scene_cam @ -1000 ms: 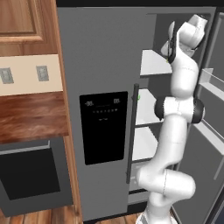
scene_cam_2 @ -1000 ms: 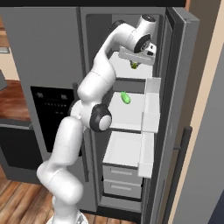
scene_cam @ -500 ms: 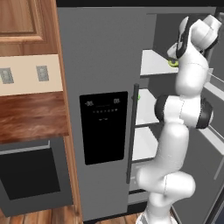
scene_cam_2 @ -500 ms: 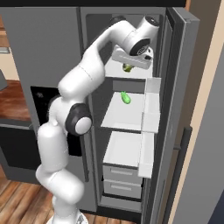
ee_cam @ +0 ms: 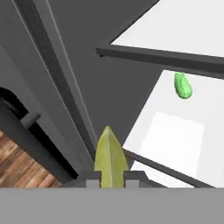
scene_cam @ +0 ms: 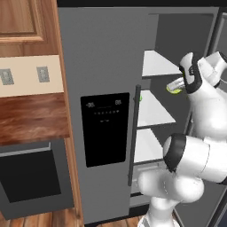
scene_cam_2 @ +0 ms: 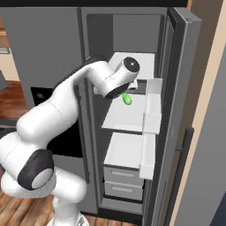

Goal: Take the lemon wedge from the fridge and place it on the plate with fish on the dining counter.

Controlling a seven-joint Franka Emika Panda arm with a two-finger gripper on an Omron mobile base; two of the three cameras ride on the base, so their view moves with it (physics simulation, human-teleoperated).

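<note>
The gripper (ee_cam: 111,178) holds the lemon wedge (ee_cam: 110,158) at the open fridge (scene_cam: 106,66).

In the hand view, the two small dark fingers are pressed on both sides of the yellow-green wedge, and its pointy end sticks out past them. From the left base view, the wedge (scene_cam: 173,89) is up in the air in front of the white shelves (scene_cam: 155,111), near their front edge, and touches no shelf. The right fridge door (scene_cam_2: 181,88) stands wide open. The left door with the black dispenser panel (scene_cam: 105,128) is closed. A brighter green small fruit (scene_cam_2: 126,98) lies on a middle shelf, near its back edge. Two grey drawers (scene_cam_2: 124,182) sit at the bottom of the fridge.
</note>
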